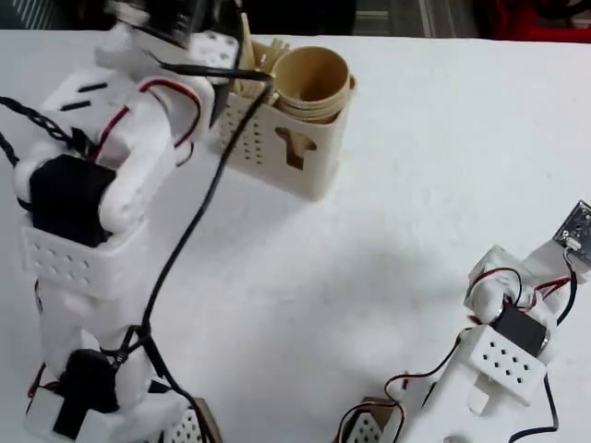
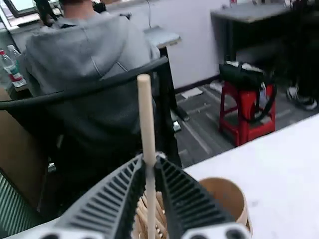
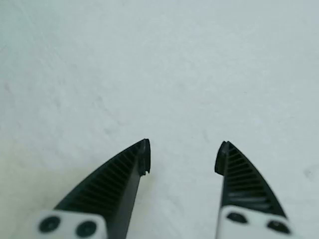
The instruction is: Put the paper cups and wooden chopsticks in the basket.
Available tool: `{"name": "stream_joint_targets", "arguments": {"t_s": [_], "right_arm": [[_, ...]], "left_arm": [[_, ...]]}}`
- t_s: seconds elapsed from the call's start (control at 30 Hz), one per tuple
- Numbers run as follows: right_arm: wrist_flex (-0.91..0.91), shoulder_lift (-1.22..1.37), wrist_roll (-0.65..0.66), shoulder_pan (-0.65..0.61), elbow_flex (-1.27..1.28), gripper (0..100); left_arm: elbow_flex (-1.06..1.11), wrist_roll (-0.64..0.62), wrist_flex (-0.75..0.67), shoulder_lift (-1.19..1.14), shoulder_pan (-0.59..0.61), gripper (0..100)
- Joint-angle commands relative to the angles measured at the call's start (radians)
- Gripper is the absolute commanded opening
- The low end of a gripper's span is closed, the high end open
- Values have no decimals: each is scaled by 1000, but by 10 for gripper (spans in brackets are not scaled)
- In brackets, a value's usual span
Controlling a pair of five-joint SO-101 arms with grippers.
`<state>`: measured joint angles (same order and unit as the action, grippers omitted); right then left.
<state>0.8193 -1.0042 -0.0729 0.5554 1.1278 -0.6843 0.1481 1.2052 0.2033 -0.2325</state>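
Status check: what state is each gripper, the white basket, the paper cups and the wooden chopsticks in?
Left gripper: shut on an upright light wooden chopstick, above the basket.
Right gripper: open, empty, over the white table.
White perforated plastic basket: upright, holding cups and chopsticks.
Tan paper cups: nested, mouth up, inside the basket.
Other wooden chopsticks: standing in the basket beside the cups.

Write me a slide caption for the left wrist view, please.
Left gripper shut on an upright wooden chopstick above a paper cup and more chopsticks.
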Motion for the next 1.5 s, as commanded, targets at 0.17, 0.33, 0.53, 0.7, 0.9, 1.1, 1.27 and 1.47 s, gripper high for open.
{"name": "stream_joint_targets", "arguments": {"t_s": [0.17,0.33,0.53,0.7,0.9,1.1,1.27,1.47], "right_arm": [[-18,-13,2,-25,-9,222],[-18,-13,2,-25,-9,222],[-18,-13,3,-25,-9,222],[-18,-13,3,-25,-9,222],[-18,-13,3,-25,-8,222],[-18,-13,3,-25,-6,222],[-19,-8,3,-33,-6,223],[-19,-5,74,-81,-3,220]], "left_arm": [[34,-157,-235,-51,111,23],[101,-195,-269,-157,128,23],[175,-196,-264,-214,137,23],[316,-195,-272,-225,153,23],[537,-189,-344,-225,156,23],[712,-155,-454,-220,151,29],[740,-118,-448,-220,150,152],[710,-147,-446,-188,147,226]]}}
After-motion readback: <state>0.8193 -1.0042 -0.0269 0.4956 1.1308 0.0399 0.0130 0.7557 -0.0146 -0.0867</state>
